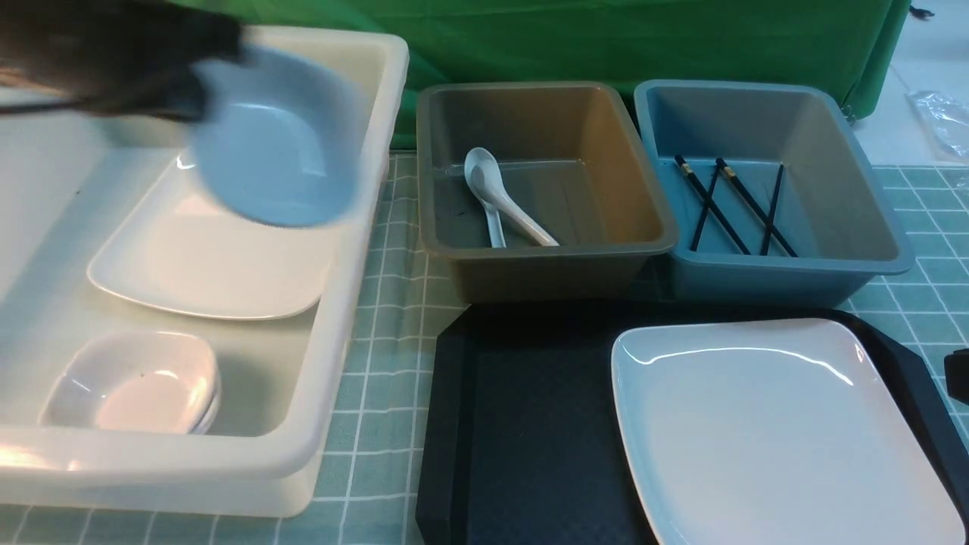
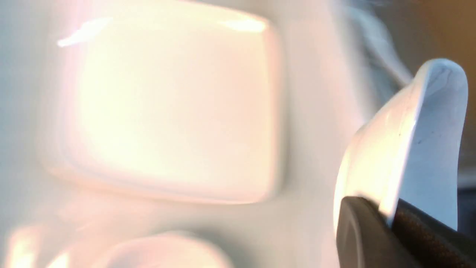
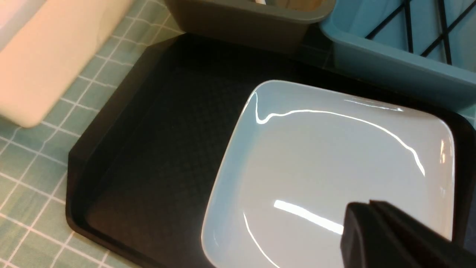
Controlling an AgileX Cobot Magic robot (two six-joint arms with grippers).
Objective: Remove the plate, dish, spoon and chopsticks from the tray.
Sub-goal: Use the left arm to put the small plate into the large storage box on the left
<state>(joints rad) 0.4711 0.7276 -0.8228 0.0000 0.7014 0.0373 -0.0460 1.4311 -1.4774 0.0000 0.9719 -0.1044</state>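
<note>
My left gripper [image 1: 182, 94] is a dark blur at the far left. It is shut on the rim of a small deep white dish [image 1: 276, 140] that hangs tilted above the white tub [image 1: 344, 325]. In the left wrist view its fingers [image 2: 412, 230] pinch the dish [image 2: 427, 149] at its edge. The large white plate [image 1: 772, 431] lies on the right half of the black tray [image 1: 522, 424]. My right gripper [image 3: 370, 204] hovers shut and empty over the plate [image 3: 334, 160]. White spoons [image 1: 500, 200] lie in the brown tub [image 1: 545, 261]. The black chopsticks [image 1: 738, 204] lie in the blue tub [image 1: 787, 272].
The white tub also holds another large white plate [image 1: 204, 265] and a stack of small white dishes [image 1: 136, 382]. The tubs and the tray stand on a green checked cloth [image 1: 386, 303]. A green curtain [image 1: 606, 38] closes the back.
</note>
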